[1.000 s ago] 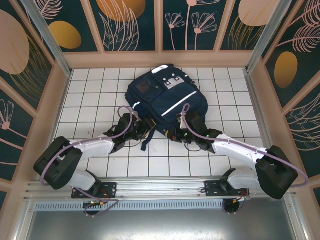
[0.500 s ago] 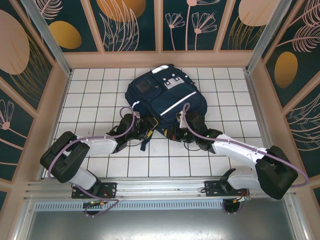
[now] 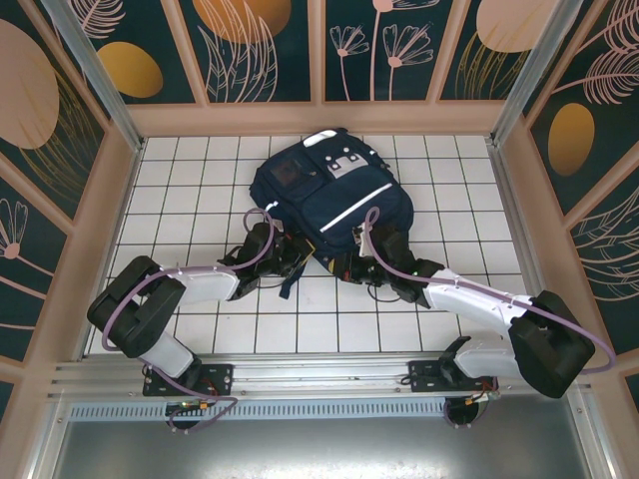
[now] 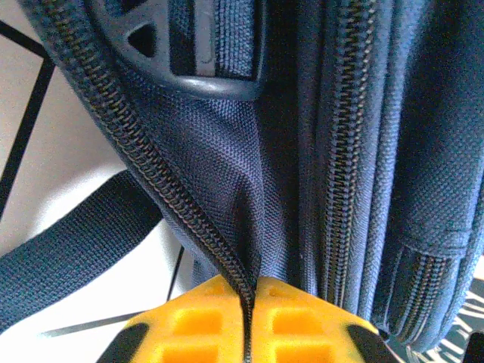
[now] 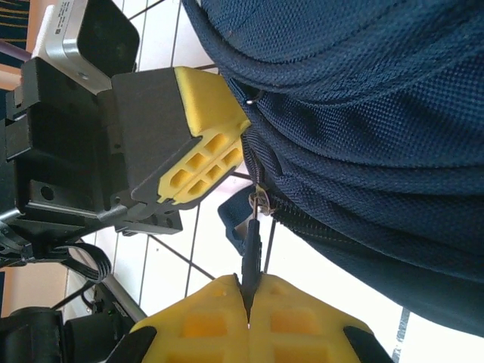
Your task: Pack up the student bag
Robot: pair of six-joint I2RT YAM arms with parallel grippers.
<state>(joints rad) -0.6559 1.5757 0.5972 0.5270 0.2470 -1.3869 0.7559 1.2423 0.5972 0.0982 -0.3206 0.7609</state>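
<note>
My two arms reach out from the near edge of the white tiled counter (image 3: 190,170) and meet at the near end of the student bag (image 3: 329,190).

My right gripper (image 5: 247,291) is pressed together on the little dark zipper pull (image 5: 252,242). The pull hangs from the slider on the bag's near edge.

My left gripper (image 4: 248,291) is just to the left of it. Its yellow pads (image 4: 204,318) are squeezed on a fold of blue cloth, right along a line of zipper teeth (image 4: 181,204). A dark strap (image 4: 68,257) lies on the counter beside it.

Past my grippers, the bag lies flat in the middle of the counter. Its white stripes face up, and its grey patches are at the far end.

In the last second my left arm swung its big elbow in toward the middle. My left gripper went a little farther up against the bag. My right arm hardly moved, and the bag stayed where it was.

I think this means both holds are now set. One side holds the cloth tight, and the other side can pull the zipper along. I cannot tell yet how far the zipper is open. If the cloth slips out, the bag may just slide along with my pull.
</note>
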